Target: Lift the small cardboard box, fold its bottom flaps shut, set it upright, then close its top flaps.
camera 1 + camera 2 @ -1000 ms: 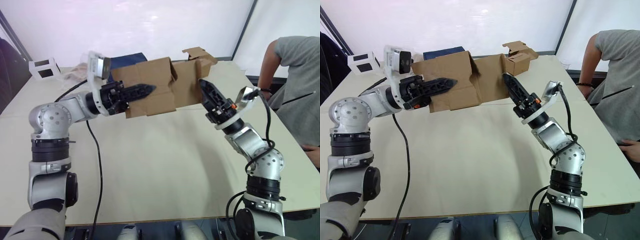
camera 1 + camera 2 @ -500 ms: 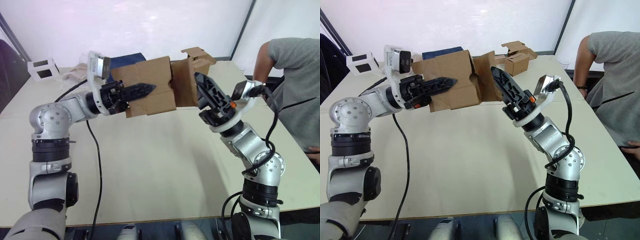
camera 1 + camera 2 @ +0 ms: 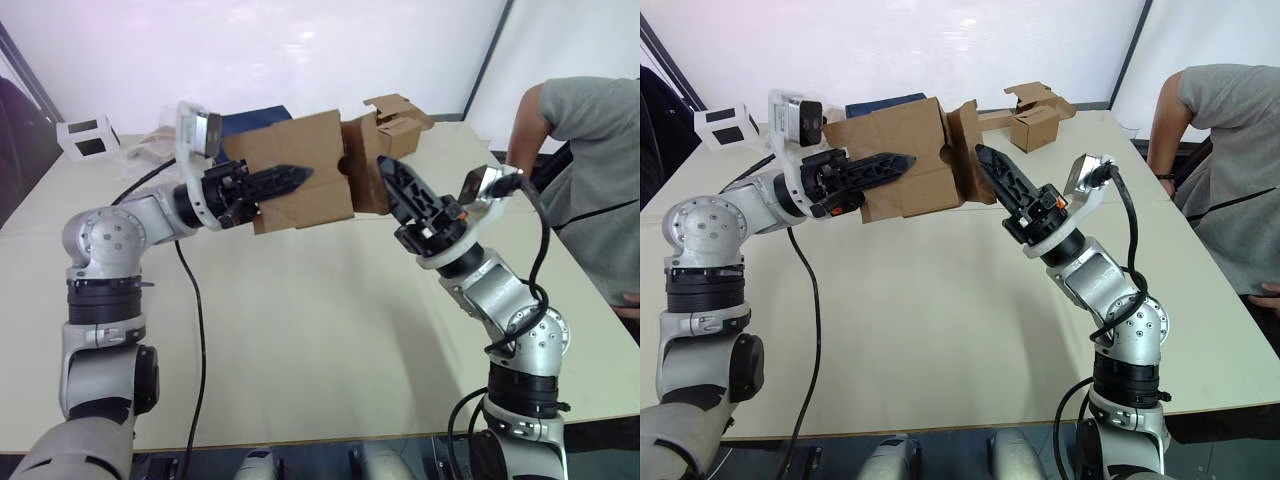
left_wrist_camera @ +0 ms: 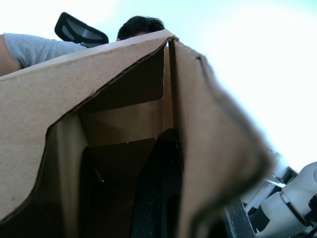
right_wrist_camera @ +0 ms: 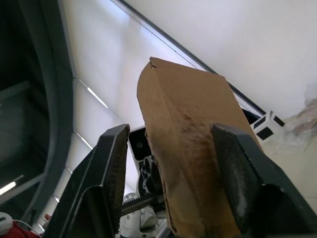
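Observation:
The small cardboard box [image 3: 300, 165] hangs on its side above the table. My left gripper [image 3: 288, 180] is shut on its front wall, one black finger outside and one inside [image 4: 158, 188]. The top flaps [image 4: 29, 148] frame the open end around that gripper. At the other end, a bottom flap [image 3: 965, 150] is bent inward across the opening. My right gripper [image 3: 987, 165] is open at that end, and the flap's edge [image 5: 183, 124] stands between its two fingers [image 5: 106, 173].
Another small open cardboard box [image 3: 402, 115] sits at the table's back right. A white cube [image 3: 85, 135] and a blue item [image 3: 885, 103] lie at the back left. A person [image 3: 585, 150] stands by the right edge. A black cable [image 3: 195, 330] crosses the table's left side.
My right gripper has swung left to the box's right end, and the flap there has turned from spread out flat to folded inward. The left gripper and the box have held still.

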Robot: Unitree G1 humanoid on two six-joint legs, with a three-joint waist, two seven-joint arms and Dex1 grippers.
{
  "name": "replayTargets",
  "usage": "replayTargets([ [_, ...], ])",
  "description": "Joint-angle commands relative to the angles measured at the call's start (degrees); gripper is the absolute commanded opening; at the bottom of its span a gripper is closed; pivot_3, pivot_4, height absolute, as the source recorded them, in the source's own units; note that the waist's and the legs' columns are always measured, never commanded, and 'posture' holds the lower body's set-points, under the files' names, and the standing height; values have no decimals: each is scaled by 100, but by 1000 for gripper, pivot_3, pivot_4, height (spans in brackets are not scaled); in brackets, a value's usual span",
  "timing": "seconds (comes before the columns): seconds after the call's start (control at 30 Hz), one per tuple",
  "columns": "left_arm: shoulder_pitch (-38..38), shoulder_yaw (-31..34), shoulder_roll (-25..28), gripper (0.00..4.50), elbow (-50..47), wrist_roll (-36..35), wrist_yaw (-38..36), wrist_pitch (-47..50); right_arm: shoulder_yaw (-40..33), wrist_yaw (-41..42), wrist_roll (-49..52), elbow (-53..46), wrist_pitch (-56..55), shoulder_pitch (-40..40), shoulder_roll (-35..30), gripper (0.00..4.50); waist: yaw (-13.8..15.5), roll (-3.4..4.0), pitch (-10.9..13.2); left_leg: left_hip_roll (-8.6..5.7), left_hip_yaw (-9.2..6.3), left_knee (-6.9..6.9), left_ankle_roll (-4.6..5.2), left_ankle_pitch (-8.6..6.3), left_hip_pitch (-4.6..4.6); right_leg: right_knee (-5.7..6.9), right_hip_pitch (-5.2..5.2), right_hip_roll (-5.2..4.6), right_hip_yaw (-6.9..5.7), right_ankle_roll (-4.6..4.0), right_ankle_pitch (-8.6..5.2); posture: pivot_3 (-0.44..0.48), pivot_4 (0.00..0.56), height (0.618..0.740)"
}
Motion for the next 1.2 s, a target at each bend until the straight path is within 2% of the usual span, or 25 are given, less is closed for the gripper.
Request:
replayTargets([
  [0.03,-53,67,17,0,-108,-11,8,-103,31,74,-44,-226,-129,-32,-57,2846,0,0,0,0,0,0,0,0,0,0,0,0,0,0,0,0,150,740],
  [0.07,-57,72,19,0,-102,-14,12,-102,47,88,-78,-229,-135,-24,-74,2358,0,0,0,0,0,0,0,0,0,0,0,0,0,0,0,0,150,740],
  [0.13,-61,75,24,0,-94,-15,12,-101,72,102,-128,-235,-150,-16,-97,1785,3,0,0,0,0,0,0,0,0,0,0,0,0,0,0,0,150,740],
  [0.43,-71,66,45,0,-71,3,-4,-103,104,170,-254,-257,-206,33,-150,1785,1,0,0,0,0,0,0,0,0,0,0,0,0,0,0,0,150,740],
  [0.5,-79,65,46,0,-64,5,-7,-104,113,175,-311,-257,-213,26,-165,1266,2,0,0,0,0,0,0,0,0,0,0,0,0,0,0,0,150,740],
  [1.2,-27,68,48,0,-136,-28,56,-42,273,88,-654,-521,-262,-64,-322,1266,4,0,0,0,0,0,0,0,0,-1,0,0,0,0,0,0,150,740],
])
